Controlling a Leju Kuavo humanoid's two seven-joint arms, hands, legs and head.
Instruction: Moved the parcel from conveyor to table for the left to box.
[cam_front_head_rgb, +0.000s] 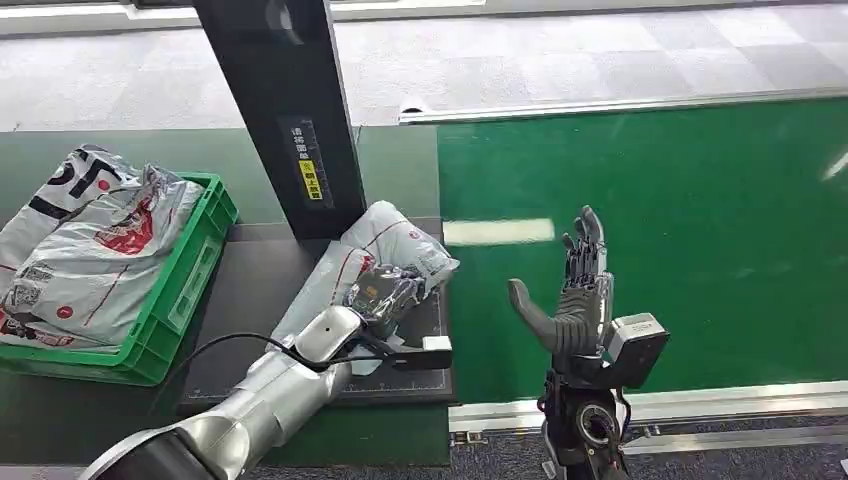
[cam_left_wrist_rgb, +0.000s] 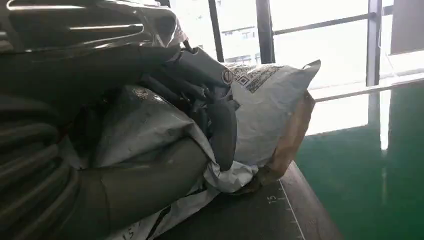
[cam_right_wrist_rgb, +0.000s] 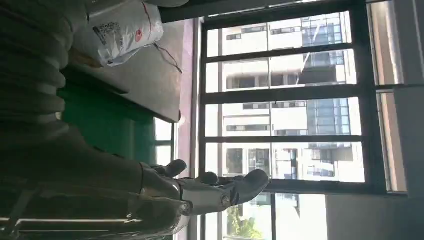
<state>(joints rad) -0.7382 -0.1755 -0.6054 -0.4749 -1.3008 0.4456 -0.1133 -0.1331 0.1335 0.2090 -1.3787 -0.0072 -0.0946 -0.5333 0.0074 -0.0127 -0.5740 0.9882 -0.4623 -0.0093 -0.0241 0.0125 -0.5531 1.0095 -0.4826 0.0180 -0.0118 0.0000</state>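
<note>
While a green crate of parcels sits at nine o'clock, my left hand grips the parcel on the dark table at centre; at three o'clock my right hand hangs spread and empty over the green conveyor.

Bright daylight from windows, glare streaks on green conveyor, wrist views backlit, dim

Grey carpet tiles, sunlit windows
</note>
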